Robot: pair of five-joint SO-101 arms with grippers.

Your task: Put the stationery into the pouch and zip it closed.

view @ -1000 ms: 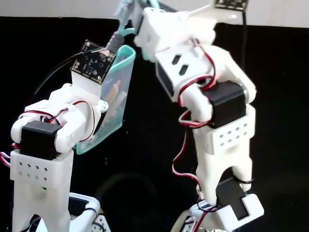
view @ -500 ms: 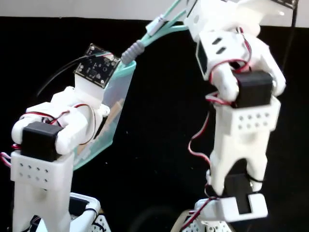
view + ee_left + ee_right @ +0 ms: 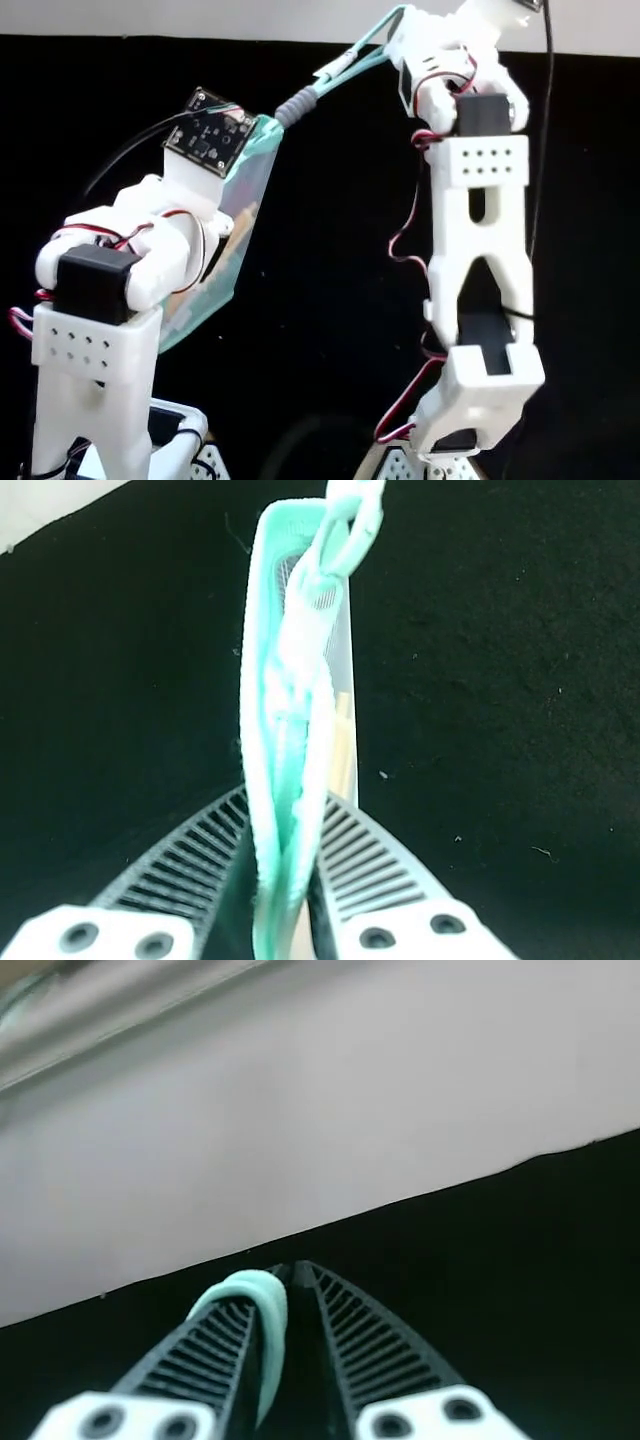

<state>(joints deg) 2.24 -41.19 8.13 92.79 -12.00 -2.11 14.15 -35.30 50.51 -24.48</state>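
Left claw (image 3: 285, 890) clamps mint pouch (image 3: 225, 240) edge, aloft | right claw (image 3: 290, 1275) pinches zip strap (image 3: 345, 65) | open black surface (image 3: 330, 300) between arms | right arm has lowered, strap stretched.

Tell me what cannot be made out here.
What the pouch holds: high view, the left arm covers most of it; only a tan piece shows.
Whether the zip is closed: left wrist view, pouch edge-on and blurred.
The strap's far end: high view, the right arm hides it.

I note translucent mint-green zip pouch (image 3: 255, 170) aloft, tilted; tan wooden stationery (image 3: 243, 222) inside; green pull-strap (image 3: 338, 68) stretched taut.
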